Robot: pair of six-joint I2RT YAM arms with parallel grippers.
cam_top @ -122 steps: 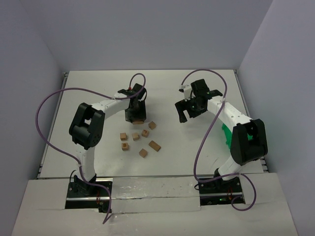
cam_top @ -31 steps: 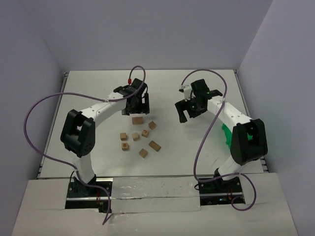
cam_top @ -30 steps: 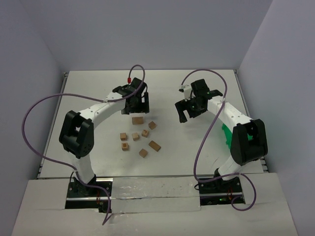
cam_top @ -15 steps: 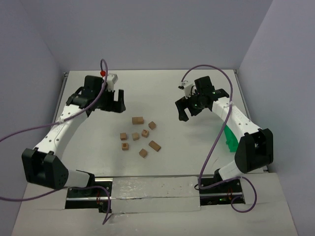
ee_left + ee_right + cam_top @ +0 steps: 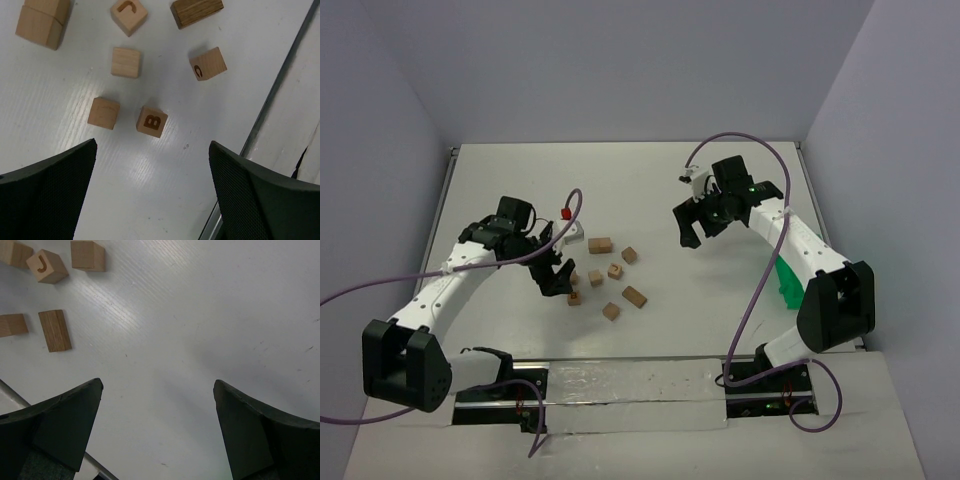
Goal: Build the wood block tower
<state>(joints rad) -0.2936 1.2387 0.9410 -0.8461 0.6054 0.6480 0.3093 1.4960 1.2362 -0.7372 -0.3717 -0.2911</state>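
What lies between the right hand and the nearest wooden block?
Only bare white table: the top external view shows nothing from the right hand to the nearest wooden block, and the right wrist view agrees.

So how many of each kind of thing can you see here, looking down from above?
Wooden blocks: 8 (the widest one shows a seam in the left wrist view, so it may be two)
Robot arms: 2
Green bin: 1
Total: 11

Bright, even light; soft shadows, sharp focus.
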